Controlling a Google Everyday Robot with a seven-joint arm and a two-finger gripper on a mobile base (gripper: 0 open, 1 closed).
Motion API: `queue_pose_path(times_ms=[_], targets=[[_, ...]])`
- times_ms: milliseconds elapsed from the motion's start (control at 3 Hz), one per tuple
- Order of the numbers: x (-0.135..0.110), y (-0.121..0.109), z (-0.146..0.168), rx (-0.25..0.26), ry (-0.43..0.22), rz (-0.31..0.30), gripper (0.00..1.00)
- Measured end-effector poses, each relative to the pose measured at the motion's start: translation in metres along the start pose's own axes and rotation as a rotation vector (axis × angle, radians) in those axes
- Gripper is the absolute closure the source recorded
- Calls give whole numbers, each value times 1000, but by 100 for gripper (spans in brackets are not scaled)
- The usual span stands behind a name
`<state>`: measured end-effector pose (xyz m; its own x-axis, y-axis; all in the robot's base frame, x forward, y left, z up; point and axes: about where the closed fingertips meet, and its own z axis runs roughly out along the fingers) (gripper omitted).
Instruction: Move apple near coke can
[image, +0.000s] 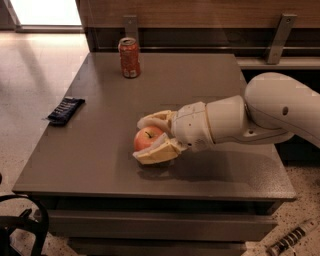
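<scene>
Camera view, one gripper (140, 140) clamping its jaws on one apple (148, 138), both sitting well apart from one can (129, 57), nearer the camera, one packet (65, 110) lying apart from that can, one table (100, 165) bearing all.

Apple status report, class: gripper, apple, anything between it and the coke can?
Gripper shut on apple, mid-table. Coke can upright at far edge, apart from apple. Dark packet at left edge, off the line between them.
</scene>
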<state>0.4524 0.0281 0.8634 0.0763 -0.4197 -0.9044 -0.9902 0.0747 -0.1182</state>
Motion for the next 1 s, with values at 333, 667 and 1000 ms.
queue_pose_path(times_ms=[333, 667, 1000], targets=[[-10, -41, -50, 52, 55, -7, 100], [-10, -91, -90, 106, 61, 3, 100], [-11, -155, -120, 186, 52, 28, 100]])
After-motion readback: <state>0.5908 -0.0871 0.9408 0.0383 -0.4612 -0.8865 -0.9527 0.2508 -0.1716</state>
